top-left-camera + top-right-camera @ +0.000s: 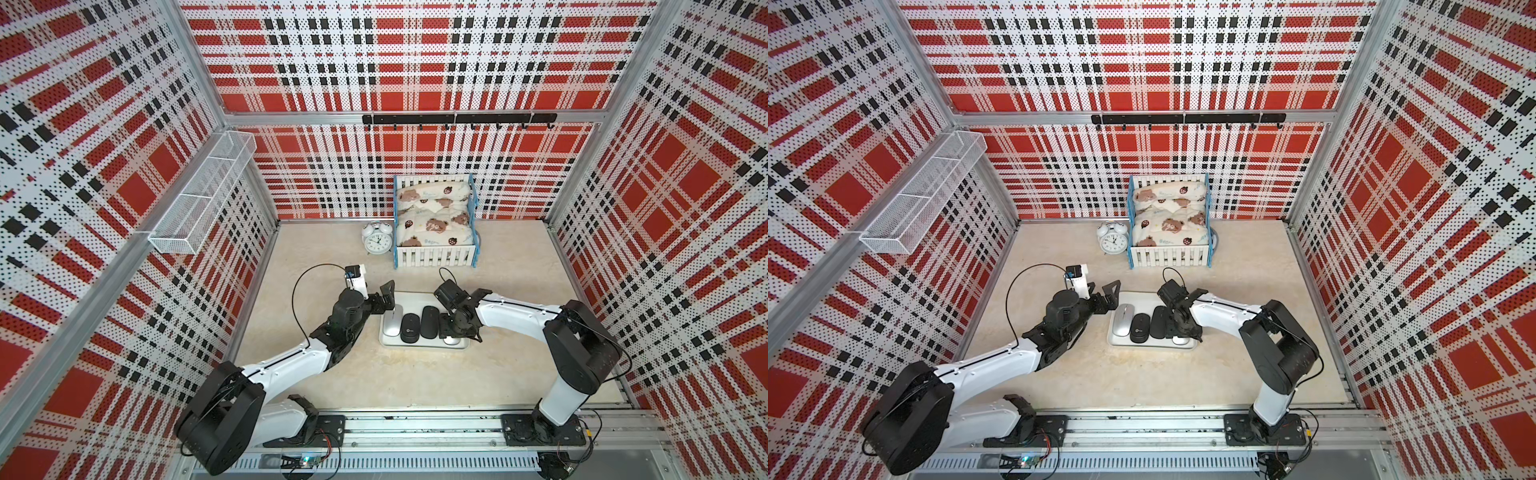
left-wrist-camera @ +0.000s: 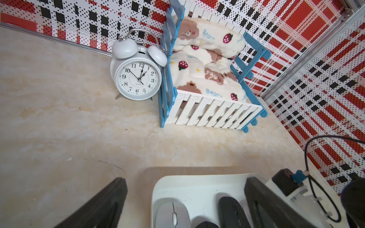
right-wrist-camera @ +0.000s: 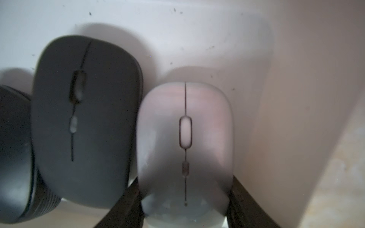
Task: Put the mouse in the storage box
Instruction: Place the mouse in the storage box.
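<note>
- Grey mouse [image 3: 184, 146] sits clamped in my right gripper [image 3: 184, 199], low inside the storage box [image 1: 411, 298] beside the black mouse [image 3: 87, 122]; releasing crookedly could nudge that neighbour.
- Left gripper [image 2: 183, 203], jaws apart, hovers over the box's far rim and could clip it.

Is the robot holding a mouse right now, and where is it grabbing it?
Yes. The right gripper is shut on the grey mouse, pinching its two sides near the back end, over the storage box. The left gripper is open and holds nothing.

A white alarm clock [image 1: 377, 241] stands beside the toy bed [image 1: 434, 226].
</note>
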Action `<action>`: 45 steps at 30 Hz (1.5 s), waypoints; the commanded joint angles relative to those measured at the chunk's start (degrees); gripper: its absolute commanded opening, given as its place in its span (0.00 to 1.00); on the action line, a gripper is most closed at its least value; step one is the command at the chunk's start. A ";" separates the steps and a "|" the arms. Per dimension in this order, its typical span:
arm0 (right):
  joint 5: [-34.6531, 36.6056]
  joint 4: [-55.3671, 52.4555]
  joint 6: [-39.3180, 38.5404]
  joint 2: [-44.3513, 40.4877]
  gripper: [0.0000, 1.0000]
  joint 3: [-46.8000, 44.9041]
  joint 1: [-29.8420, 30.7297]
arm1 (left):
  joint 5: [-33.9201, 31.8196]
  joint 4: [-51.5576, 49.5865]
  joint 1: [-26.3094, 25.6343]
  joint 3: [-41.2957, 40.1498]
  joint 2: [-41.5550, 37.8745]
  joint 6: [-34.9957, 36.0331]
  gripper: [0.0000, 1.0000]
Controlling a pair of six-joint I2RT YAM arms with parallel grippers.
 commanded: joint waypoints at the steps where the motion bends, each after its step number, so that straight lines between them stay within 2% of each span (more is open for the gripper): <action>1: 1.47 -0.23 0.80 3.46 0.48 1.17 1.08 | -1.24 0.27 -0.23 0.06 -2.21 0.24 0.99; 10: 5.12 -2.88 0.31 3.13 0.51 3.36 1.39 | -1.81 -0.90 -0.23 0.57 -2.68 0.81 0.99; 16: 4.61 -1.86 -1.30 2.05 0.61 3.68 1.48 | -2.28 -0.90 -0.58 1.10 -1.70 1.03 0.99; 22: 6.09 -2.51 -2.57 -0.68 0.66 4.60 1.48 | -2.44 -0.90 -0.77 1.53 -1.05 1.21 0.99; 26: 5.50 -2.64 -3.24 -2.31 0.70 4.98 1.48 | -2.49 -0.97 -0.84 2.00 -0.68 1.21 0.99; 30: 2.93 -1.25 -4.01 -6.02 0.78 4.85 1.48 | -2.41 -0.95 -0.85 2.51 -0.78 1.21 0.99; 34: 2.29 -2.23 -4.93 -9.81 0.79 6.94 1.48 | -2.54 -0.99 -0.85 3.11 -1.26 1.51 0.99; 38: 9.90 -1.49 -10.31 -18.09 0.85 9.35 1.15 | -3.36 -1.73 -0.33 4.96 -3.06 2.79 0.99; 42: 19.21 9.30 -21.20 -25.28 0.87 5.92 -0.43 | -4.56 -2.00 0.12 8.99 -4.13 4.94 0.99; 45: 26.98 16.50 -26.05 -27.53 0.89 3.68 -3.14 | -8.00 -3.74 -0.04 13.69 -4.40 7.71 0.99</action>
